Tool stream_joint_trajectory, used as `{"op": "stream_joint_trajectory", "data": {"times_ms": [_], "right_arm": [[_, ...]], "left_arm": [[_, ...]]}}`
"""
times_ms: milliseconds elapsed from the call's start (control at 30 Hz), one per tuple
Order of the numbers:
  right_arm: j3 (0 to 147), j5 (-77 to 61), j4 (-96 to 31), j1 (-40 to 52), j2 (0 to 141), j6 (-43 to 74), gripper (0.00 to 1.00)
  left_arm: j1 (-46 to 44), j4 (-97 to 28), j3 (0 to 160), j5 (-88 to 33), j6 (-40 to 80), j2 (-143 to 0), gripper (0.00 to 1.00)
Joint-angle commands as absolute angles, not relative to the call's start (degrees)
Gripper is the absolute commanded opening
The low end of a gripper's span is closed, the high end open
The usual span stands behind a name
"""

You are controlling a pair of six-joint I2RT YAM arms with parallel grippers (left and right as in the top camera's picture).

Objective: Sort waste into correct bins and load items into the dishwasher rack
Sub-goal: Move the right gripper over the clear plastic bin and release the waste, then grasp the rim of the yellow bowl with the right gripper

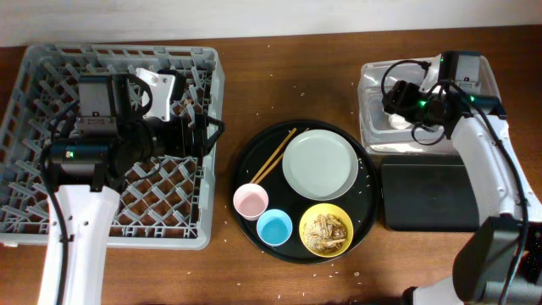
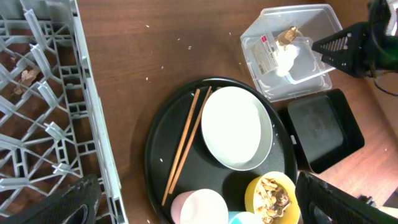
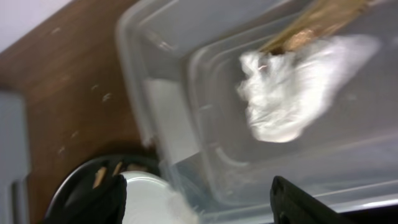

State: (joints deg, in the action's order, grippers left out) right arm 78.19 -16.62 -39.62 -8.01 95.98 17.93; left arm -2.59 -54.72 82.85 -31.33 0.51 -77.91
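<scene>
The right gripper (image 3: 198, 190) hangs over the clear plastic tub (image 3: 186, 37) with its two dark fingers spread wide and nothing between them. Directly below, on the tub's floor, lies the crumpled white tissue (image 3: 286, 99), and the gold-brown crinkled wrapper (image 3: 311, 25) rests against its far edge. From overhead, the tub (image 1: 373, 85) sits at the table's far right, and the shallow black rectangular tray (image 1: 428, 196) lies just in front of it, their edges close together. To the left of both, in the middle of the wooden table (image 1: 288, 76), is a large round black tray (image 1: 250, 161) carrying the dishes. On it are the wide pale bowl (image 1: 319, 163) at the back and the wooden chopsticks (image 1: 274, 156) lying slantwise just beside the bowl's left rim. The pink cup (image 1: 251, 201) and the blue cup (image 1: 274, 227) stand next to each other at the front left. At the front right is the yellow bowl (image 1: 302, 229), which holds tan-brown crumbly food scraps (image 1: 326, 229). Pale crumbs are scattered on the table around the round tray. Further left stands the grey dishwasher rack (image 1: 34, 102), with none of the dishes in it. The left gripper (image 1: 203, 135) is above the rack's right side, its fingers parted and holding nothing.
</scene>
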Motion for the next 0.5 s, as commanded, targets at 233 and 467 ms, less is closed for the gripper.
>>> {"op": "stream_joint_trajectory", "data": {"times_ms": [233, 467], "right_arm": [[69.58, -20.45, -71.31, 18.96, 79.75, 15.68, 0.40], [51.42, -18.83, -57.23, 37.63, 81.38, 11.09, 0.40]], "left_arm": [[-2.50, -54.81, 83.74, -32.12, 0.84, -77.84, 0.99], [-2.50, -54.81, 83.74, -32.12, 0.84, -77.84, 0.99]]}}
